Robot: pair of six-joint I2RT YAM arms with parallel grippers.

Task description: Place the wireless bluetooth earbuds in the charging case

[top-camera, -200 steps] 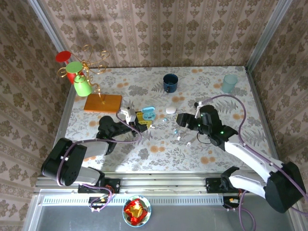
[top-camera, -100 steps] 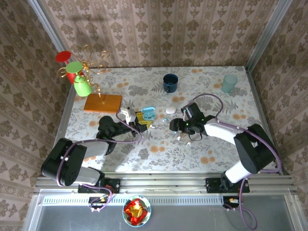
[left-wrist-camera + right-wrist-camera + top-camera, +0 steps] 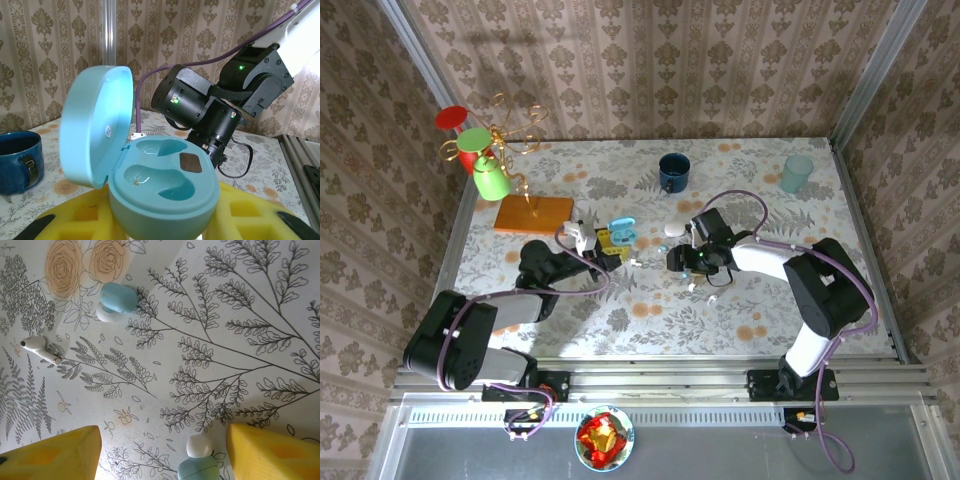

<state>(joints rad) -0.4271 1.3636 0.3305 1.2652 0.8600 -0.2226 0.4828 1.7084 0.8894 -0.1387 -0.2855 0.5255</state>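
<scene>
- The counter (image 3: 650,310) carried the work near its middle. The top view showed open surface toward the near and right edges, and a blue mug (image 3: 673,171) by the far edge.
- The left tool (image 3: 609,243) gripped the open charging case (image 3: 165,185). Its wrist view showed two bare wells, with the yellow pads cut off at the bottom.
- The right tool (image 3: 162,450) stood open low over the counter, with a pale blue earbud (image 3: 199,462) between its pads, half cut off.
- A second pale blue earbud (image 3: 116,299) and a white stemmed earbud (image 3: 41,349) lay loose beyond, too small to tell apart from above.
</scene>
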